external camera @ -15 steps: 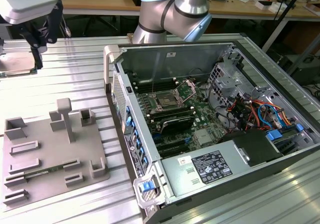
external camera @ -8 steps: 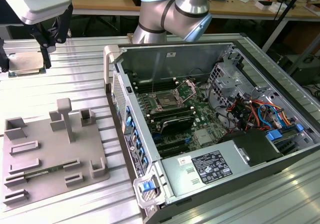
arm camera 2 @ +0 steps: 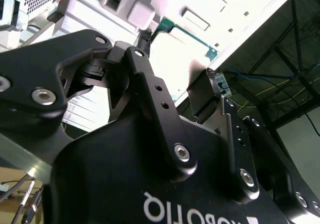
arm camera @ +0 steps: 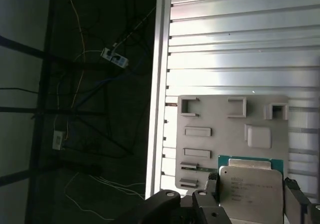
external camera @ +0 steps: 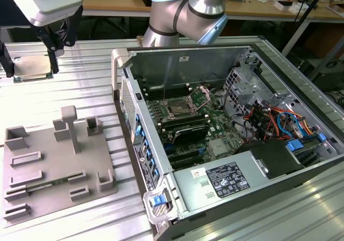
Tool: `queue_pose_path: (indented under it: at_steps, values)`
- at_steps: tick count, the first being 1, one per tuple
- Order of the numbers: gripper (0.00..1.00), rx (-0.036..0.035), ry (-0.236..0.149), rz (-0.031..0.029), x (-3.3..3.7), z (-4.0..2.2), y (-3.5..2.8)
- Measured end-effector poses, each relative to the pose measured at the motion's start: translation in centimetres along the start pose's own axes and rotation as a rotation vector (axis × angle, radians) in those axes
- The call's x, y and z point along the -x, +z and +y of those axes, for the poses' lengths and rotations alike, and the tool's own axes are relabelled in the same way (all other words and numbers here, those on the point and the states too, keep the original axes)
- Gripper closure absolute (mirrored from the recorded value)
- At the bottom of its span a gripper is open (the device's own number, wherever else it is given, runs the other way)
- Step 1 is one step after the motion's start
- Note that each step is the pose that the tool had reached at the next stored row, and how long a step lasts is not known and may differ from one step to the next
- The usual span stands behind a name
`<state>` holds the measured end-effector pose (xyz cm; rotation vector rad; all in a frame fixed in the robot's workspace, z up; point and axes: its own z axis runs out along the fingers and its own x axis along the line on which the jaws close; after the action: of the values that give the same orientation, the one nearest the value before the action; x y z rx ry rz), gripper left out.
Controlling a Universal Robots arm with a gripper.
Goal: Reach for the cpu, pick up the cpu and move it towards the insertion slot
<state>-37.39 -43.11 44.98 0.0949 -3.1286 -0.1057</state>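
Now the cpu [external camera: 31,67] looks picked up, so the step in hand seems to be the carry toward the insertion slot [external camera: 177,111]. The gripper [external camera: 30,71] sits at the exterior view's upper left, above the table [external camera: 97,64]. Its two fingers [arm camera: 213,183] are clamped on the cpu, one on each side. In the first wrist view the cpu looks big and covers a corner of the grey fixture [arm camera: 200,115], so it seems to be up off the table. The insertion slot lies well apart from the gripper, inside the open computer case [external camera: 183,51] near the middle of the exterior view. The carry likely calls for a flat, steady hold and a path over the side of the case.
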Motion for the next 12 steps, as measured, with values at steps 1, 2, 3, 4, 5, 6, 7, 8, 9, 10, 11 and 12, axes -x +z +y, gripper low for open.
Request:
queue_pose_path:
  at_steps: [1, 2, 3, 4, 5, 6, 7, 8, 9, 10, 11, 12]
  values:
    - [0.45, 0.0000, 0.000, 0.0000, 0.16, -0.01, 0.00]
    - [0.45, 0.0000, 0.000, 0.0000, 0.29, -0.02, 0.00]
    - [0.45, 0.0000, 0.000, -0.0001, 0.39, -0.03, 0.00]
    - [0.45, 0.0001, 0.000, 0.0000, 0.49, -0.03, 0.00]
    - [0.45, 0.0001, 0.000, -0.0001, 0.61, -0.04, 0.00]
    - [0.45, 0.0001, 0.000, -0.0001, 0.74, -0.05, 0.00]
    - [0.45, 0.0000, 0.000, -0.0001, 0.88, -0.05, -0.01]
    - [0.45, 0.0000, 0.000, 0.0000, 0.95, -0.06, -0.01]
    - [0.45, 0.0000, 0.000, 0.0000, 1.02, -0.06, -0.01]
    - [0.45, 0.0000, 0.000, 0.0000, 1.11, -0.07, -0.02]
    - [0.45, 0.0000, 0.000, 0.0000, 1.18, -0.07, -0.01]
    - [0.45, 0.0000, 0.000, -0.0001, 1.33, -0.08, -0.01]
